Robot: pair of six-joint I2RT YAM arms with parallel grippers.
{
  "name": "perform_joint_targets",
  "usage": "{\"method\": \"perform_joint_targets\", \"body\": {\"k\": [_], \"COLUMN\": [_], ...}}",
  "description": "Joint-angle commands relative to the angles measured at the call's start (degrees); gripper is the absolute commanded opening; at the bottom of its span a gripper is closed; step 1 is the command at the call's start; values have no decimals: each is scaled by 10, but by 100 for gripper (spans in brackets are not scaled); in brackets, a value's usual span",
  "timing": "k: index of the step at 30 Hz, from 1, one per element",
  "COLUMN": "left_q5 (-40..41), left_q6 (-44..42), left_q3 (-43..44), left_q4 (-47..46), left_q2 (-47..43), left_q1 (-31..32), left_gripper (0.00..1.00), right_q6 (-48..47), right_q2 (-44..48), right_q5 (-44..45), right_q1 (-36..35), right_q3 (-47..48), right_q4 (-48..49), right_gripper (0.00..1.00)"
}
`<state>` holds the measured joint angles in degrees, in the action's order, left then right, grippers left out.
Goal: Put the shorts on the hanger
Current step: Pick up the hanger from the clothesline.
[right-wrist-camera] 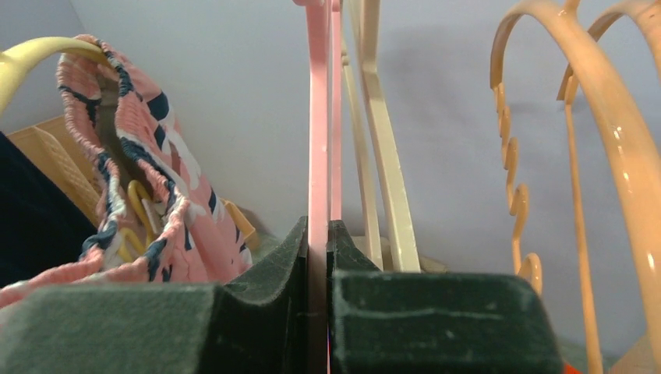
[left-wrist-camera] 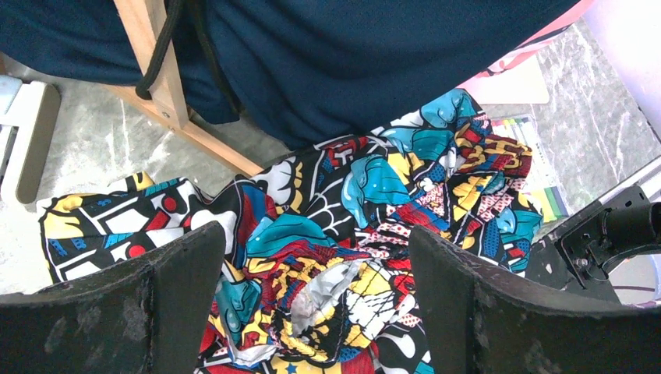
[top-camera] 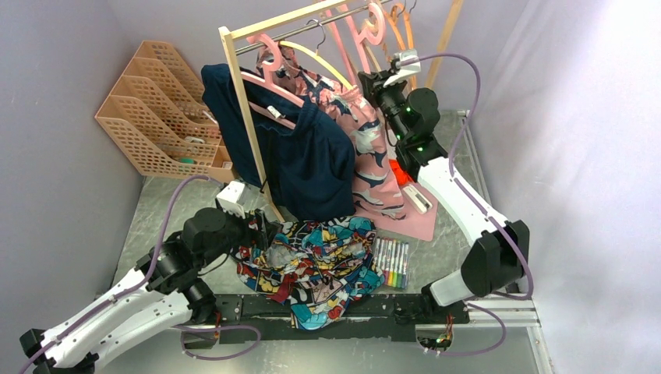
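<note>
The comic-print shorts (top-camera: 319, 265) lie crumpled on the table in front of the rack. In the left wrist view they (left-wrist-camera: 327, 226) fill the space under my fingers. My left gripper (top-camera: 269, 230) hovers at their left edge, open and empty (left-wrist-camera: 316, 238), its jaws wide apart over the bunched fabric. My right gripper (top-camera: 370, 78) is raised to the rail at the back and is shut on the pale-pink hanger (top-camera: 345, 35). In the right wrist view the hanger (right-wrist-camera: 318, 117) runs as a thin pink bar straight up from between my closed fingers (right-wrist-camera: 318, 230).
A wooden rack (top-camera: 245, 109) holds a navy garment (top-camera: 312, 156) and a pink patterned garment (top-camera: 374, 164). Cream (right-wrist-camera: 382, 156) and orange hangers (right-wrist-camera: 616, 140) hang right of the held one. A marker pack (top-camera: 392, 262) lies right of the shorts. A peach file organizer (top-camera: 160, 109) stands back left.
</note>
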<state>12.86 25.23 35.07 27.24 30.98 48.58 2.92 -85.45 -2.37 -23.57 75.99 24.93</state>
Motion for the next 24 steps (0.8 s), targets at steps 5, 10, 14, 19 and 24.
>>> {"method": "perform_joint_targets", "body": {"k": [5,10,14,19,24], "left_q5": [16,16,15,25,35], "left_q6": [-1,-1,1,5,8], "left_q3": [0,2,2,1,0], "left_q4": [-11,-10,-10,-6,-5], "left_q2": [-32,-36,-44,-63,-73], "left_q1": [1,1,1,1,1], "left_gripper": [91,91,91,91,91], "right_q6": [-18,-22,-25,-22,-9], "right_q2": [132,186,229,271,314], "right_q5": [-5,-15,-24,-32,-9], "right_q1": [2,2,2,2,1], "right_q3": [-38,-33,-29,5,37], "right_q4": [-84,-183,-266,-381,-463], "right_gripper": [0,0,0,0,0]}}
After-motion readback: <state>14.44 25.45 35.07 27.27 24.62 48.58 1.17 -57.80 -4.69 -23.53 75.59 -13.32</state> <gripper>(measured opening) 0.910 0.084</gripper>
